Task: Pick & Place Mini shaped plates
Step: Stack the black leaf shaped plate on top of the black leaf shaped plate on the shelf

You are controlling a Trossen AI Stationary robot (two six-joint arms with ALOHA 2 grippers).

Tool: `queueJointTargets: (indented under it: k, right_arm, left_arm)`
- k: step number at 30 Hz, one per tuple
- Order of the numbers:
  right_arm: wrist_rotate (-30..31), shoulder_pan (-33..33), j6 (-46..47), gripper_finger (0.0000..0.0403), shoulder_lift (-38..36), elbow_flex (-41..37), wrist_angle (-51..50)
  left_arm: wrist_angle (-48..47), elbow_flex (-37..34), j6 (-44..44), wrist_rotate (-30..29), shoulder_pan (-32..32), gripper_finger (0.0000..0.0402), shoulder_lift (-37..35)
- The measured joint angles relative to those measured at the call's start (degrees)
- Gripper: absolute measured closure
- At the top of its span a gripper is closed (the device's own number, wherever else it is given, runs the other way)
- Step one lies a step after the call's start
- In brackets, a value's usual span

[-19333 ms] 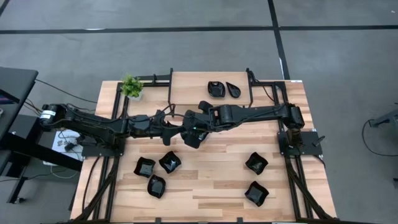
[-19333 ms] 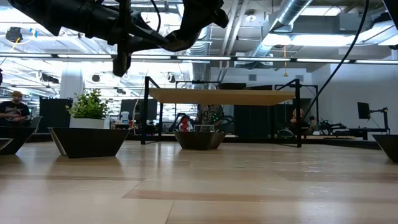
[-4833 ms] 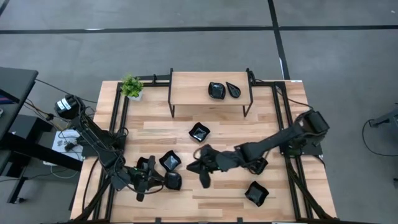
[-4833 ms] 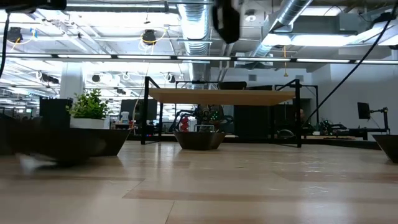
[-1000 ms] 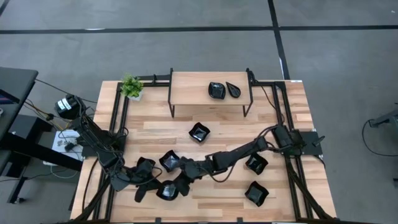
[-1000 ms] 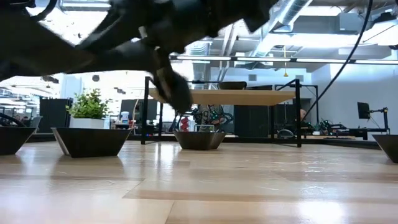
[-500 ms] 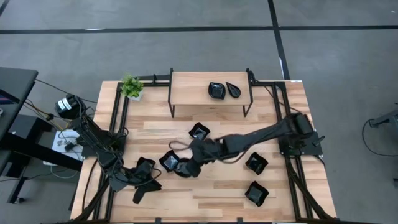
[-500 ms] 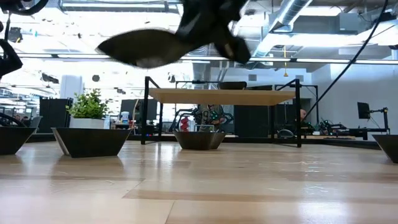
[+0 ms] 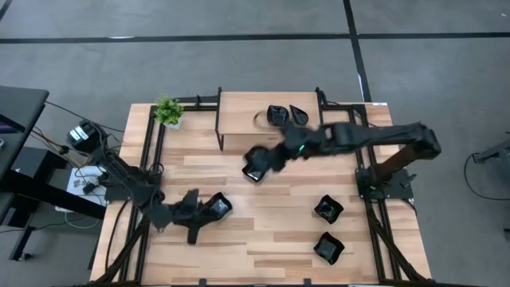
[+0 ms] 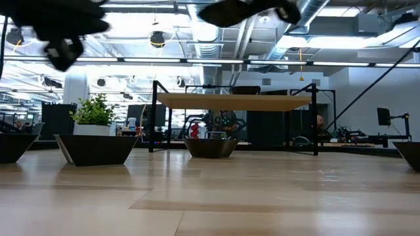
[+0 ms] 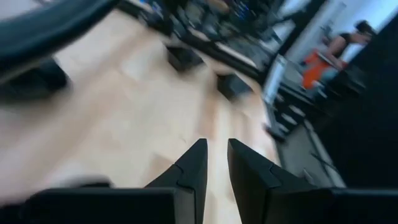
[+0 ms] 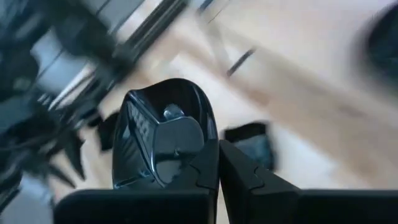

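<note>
My right gripper (image 9: 269,158) hangs high over the table's middle, shut on a mini shaped plate (image 12: 165,134), a glossy black dish (image 9: 255,164). In the low view this dish (image 10: 233,10) shows near the picture's top. Another squarish plate (image 12: 249,146) lies on the table below it. My left gripper (image 9: 194,229) hovers near the left front, fingers a narrow gap apart (image 11: 217,144) with nothing between, beside a plate (image 9: 217,206) that rests on its base. Two more plates (image 9: 276,115) sit on the raised shelf (image 9: 239,112). My right gripper pinches the dish by its rim (image 12: 208,155) between the two fingers, which slant down from the table's right. The dish is lifted well clear of the table and stands tilted on edge, its hollow (image 12: 155,137) showing beside one finger.
Two plates (image 9: 328,209) (image 9: 328,247) lie at the right front. A small green potted plant (image 9: 167,112) stands at the far left corner. The shelf's dark legs (image 9: 219,131) and the side frames border the work area. Bare wood lies in the middle front.
My right gripper has carried the dish from the left front up and toward the far edge and the shelf, lifting it high above the table. My left gripper has moved toward the table's middle and turned.
</note>
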Motion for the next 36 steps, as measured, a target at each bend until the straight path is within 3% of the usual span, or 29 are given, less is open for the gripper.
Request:
queueJointTargets:
  k: [9,16,21,28,36]
  right_arm:
    - [13.57,-11.28,1.33,0.0399,-8.90,0.04,-5.95]
    - [13.65,-19.83,3.15,0.0399,-5.75,0.07,-5.70]
    - [13.66,-20.93,6.68,0.0399,-0.49,0.07,-5.09]
    - [15.49,-19.91,14.61,0.0399,5.77,0.02,-5.03]
    - [18.35,-18.31,22.19,0.0399,8.67,-0.02,-5.95]
  left_arm:
    - [0.41,0.02,17.81,-0.24,15.63,0.0337,-10.86]
    - [0.20,0.02,24.89,-0.23,24.01,0.0337,-16.89]
    - [-0.03,0.02,24.78,0.20,25.10,0.0337,-17.84]
    - [-0.66,0.02,24.81,9.98,24.98,0.0337,-17.73]
    - [-0.70,0.02,24.81,13.81,22.94,0.0337,-17.73]
